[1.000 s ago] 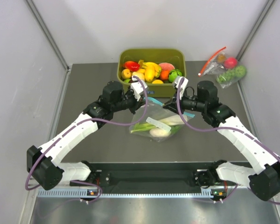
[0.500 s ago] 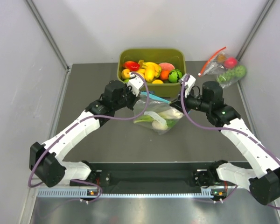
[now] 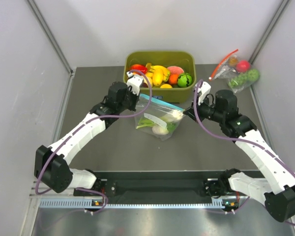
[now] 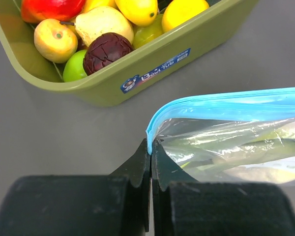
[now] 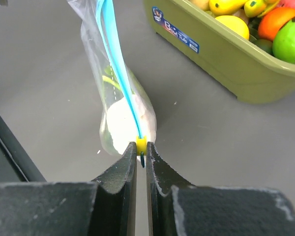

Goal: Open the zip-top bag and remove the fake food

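Bag status: zip-top bag (image 3: pixel 157 115) hangs just in front of green tub (image 3: pixel 185 94), stretched between 2 grippers. Anchor: left gripper (image 4: pixel 150 146) clamped on its corner. Opposite end: right gripper (image 5: pixel 141 154) pinching yellow slider (image 5: pixel 141 144), evidently for unzipping. Contents: fake food (image 3: pixel 160 129) inside, at bottom.

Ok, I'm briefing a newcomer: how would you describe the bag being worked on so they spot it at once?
Find the olive tub of toy fruit at the far edge of the table. Just in front, the zip-top bag hangs pinched between the left gripper and right gripper. Its zip strip is blue-green; the other bag, far right, has a red one.
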`<state>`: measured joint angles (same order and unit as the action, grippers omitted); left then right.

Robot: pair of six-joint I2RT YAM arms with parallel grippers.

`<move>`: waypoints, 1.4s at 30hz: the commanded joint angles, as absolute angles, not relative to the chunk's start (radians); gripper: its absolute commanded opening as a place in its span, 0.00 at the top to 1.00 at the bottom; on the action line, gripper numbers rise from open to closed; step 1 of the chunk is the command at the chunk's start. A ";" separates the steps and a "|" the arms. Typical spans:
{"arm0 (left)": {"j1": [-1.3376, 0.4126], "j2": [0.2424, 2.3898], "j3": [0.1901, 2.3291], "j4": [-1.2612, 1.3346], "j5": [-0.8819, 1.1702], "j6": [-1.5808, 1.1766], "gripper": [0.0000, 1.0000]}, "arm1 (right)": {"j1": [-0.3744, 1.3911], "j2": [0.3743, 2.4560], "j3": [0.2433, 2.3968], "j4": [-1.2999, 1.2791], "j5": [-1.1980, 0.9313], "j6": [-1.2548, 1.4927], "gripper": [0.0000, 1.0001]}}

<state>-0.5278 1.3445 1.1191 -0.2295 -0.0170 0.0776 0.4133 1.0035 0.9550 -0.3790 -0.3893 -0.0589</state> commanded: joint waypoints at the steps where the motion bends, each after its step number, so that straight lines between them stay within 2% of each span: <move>1: -0.477 1.356 1.104 -0.224 -0.175 0.068 1.00 | 0.388 0.954 0.950 -0.433 -0.316 -0.043 1.00; 6: -0.469 1.347 1.089 -0.199 -0.173 0.077 1.00 | 0.388 0.933 0.942 -0.463 -0.314 -0.040 1.00; 8: -0.471 1.321 1.069 -0.160 -0.082 0.100 1.00 | 0.388 0.923 0.945 -0.471 -0.337 -0.048 1.00; 9: -0.471 1.306 1.059 -0.140 -0.046 0.109 1.00 | 0.388 0.920 0.945 -0.468 -0.360 -0.049 0.96; 11: -0.472 1.257 1.017 -0.082 0.065 0.124 1.00 | 0.390 0.910 0.954 -0.460 -0.380 -0.049 0.83; 12: -0.471 1.241 1.006 -0.071 0.098 0.141 1.00 | 0.388 0.905 0.959 -0.448 -0.382 -0.046 0.67; 14: -0.472 1.210 0.988 -0.054 0.155 0.156 1.00 | 0.388 0.899 0.976 -0.431 -0.393 -0.041 0.54; 15: -0.471 1.201 0.982 -0.040 0.196 0.164 1.00 | 0.388 0.899 0.982 -0.413 -0.393 -0.038 0.41; 18: -0.471 1.180 0.965 -0.020 0.283 0.181 1.00 | 0.388 0.919 1.018 -0.385 -0.408 -0.031 0.28; 23: -0.471 1.154 0.939 -0.011 0.371 0.189 1.00 | 0.388 0.992 1.060 -0.289 -0.454 -0.025 0.25; 31: -0.471 1.147 0.934 0.018 0.393 0.198 1.00 | 0.388 1.127 1.086 -0.226 -0.523 -0.074 0.30; 42: -0.472 1.140 0.934 0.017 0.403 0.201 1.00 | 0.388 1.190 1.063 -0.166 -0.591 -0.092 0.32</move>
